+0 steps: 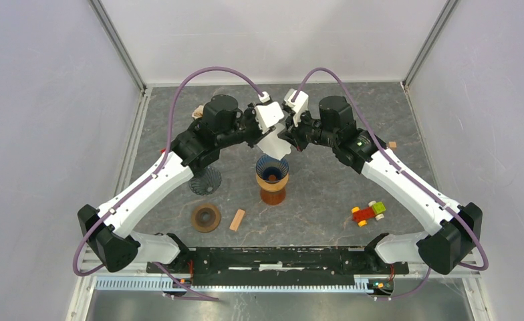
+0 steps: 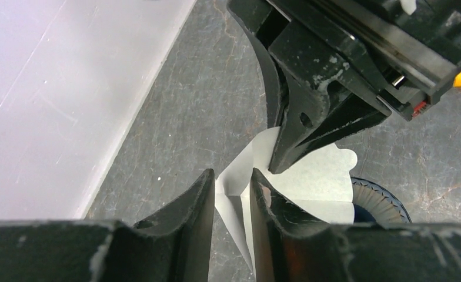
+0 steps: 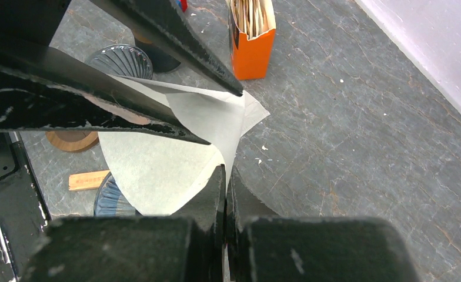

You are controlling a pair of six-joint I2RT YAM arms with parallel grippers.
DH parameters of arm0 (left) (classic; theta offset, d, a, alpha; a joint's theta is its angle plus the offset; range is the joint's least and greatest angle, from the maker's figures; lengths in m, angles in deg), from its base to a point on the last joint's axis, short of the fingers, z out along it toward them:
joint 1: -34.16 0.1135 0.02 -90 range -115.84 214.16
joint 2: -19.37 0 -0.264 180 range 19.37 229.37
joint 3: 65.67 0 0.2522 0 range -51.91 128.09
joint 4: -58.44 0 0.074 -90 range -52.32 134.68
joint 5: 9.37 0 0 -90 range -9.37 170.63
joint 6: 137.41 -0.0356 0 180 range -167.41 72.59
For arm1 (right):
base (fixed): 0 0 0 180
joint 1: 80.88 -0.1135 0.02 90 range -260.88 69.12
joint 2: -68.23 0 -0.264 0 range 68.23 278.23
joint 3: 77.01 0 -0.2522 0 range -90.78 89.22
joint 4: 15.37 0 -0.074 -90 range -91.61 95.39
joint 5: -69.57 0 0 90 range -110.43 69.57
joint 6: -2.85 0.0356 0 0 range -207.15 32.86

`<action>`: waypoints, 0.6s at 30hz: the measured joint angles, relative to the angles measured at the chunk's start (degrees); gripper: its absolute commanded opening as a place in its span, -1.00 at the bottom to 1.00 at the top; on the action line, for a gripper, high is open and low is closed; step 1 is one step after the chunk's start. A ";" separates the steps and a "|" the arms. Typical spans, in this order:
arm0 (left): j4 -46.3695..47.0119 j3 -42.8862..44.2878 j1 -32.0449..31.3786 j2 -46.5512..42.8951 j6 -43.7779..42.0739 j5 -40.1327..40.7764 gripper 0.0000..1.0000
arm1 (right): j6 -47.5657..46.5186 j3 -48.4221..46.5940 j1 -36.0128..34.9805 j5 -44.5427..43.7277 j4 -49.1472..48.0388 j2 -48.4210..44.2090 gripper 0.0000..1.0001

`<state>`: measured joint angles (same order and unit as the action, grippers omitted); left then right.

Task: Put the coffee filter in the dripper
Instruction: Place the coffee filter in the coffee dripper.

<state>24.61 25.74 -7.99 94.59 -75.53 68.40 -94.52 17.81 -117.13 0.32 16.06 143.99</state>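
The white paper coffee filter (image 1: 275, 144) hangs in the air between both grippers, just above and behind the blue ribbed dripper (image 1: 272, 167) on its brown stand. My right gripper (image 3: 225, 170) is shut on the filter's (image 3: 157, 158) edge. It also shows in the left wrist view (image 2: 278, 167), pinching the filter (image 2: 316, 176). My left gripper (image 2: 231, 176) is open, its fingers apart with a folded corner of the filter between them. In the right wrist view its two fingers (image 3: 223, 116) straddle the filter's upper layer. The dripper's rim (image 2: 381, 197) shows below the filter.
A second, clear ribbed dripper (image 1: 206, 180) stands left of the blue one. A brown ring (image 1: 206, 217) and a wooden block (image 1: 237, 219) lie in front. A toy car (image 1: 368, 212) lies at the right. An orange box of filters (image 3: 250, 35) stands behind the left arm.
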 measured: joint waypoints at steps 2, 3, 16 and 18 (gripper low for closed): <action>-0.50 0.00 -0.04 0.00 -0.26 0.02 -0.41 | 0.02 0.00 0.00 0.00 0.00 0.00 -0.98; -0.70 0.00 -0.04 0.00 -0.33 0.02 -0.46 | 0.02 0.00 0.00 0.00 0.00 0.00 -0.96; 3.28 -0.15 -0.09 0.00 4.44 9.66 -0.96 | 2.32 -0.94 0.83 -0.61 0.44 0.07 -0.18; 4.66 -0.13 -0.09 0.00 7.10 12.76 -0.95 | 3.76 -1.90 1.73 -1.01 0.42 0.07 -0.08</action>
<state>29.26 25.60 -8.08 94.59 -68.43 81.17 -90.76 15.90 -115.40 -0.69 16.47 144.06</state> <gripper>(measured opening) 0.033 0.401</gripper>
